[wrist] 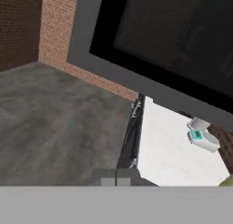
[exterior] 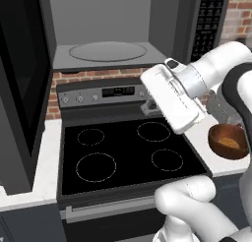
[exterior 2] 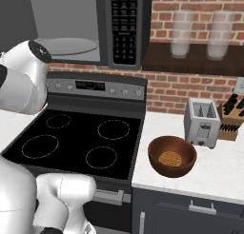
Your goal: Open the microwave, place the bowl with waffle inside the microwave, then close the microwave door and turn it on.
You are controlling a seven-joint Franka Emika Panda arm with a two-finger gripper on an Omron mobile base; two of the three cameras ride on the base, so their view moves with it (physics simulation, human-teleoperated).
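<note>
While the wide dark grey microwave door point(exterior: 22, 83) hangs swung open at left, the arm's two-finger gripper point(wrist: 115, 181), fingers pressed together and empty, points leftward; the round reddish-brown bowl point(exterior 2: 172, 156) holding the golden waffle point(exterior 2: 170, 158) sits on the white counter point(exterior 2: 209, 169) right of the stove point(exterior 2: 81, 140), behind the hand.

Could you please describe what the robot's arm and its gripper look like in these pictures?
The arm is made of glossy white, rounded shell segments with dark grey bands at the joints. A flat, boxy white link extends from it. In the hand view, the gripper shows two small dark grey square tips. No cables or lettering can be made out.
</note>
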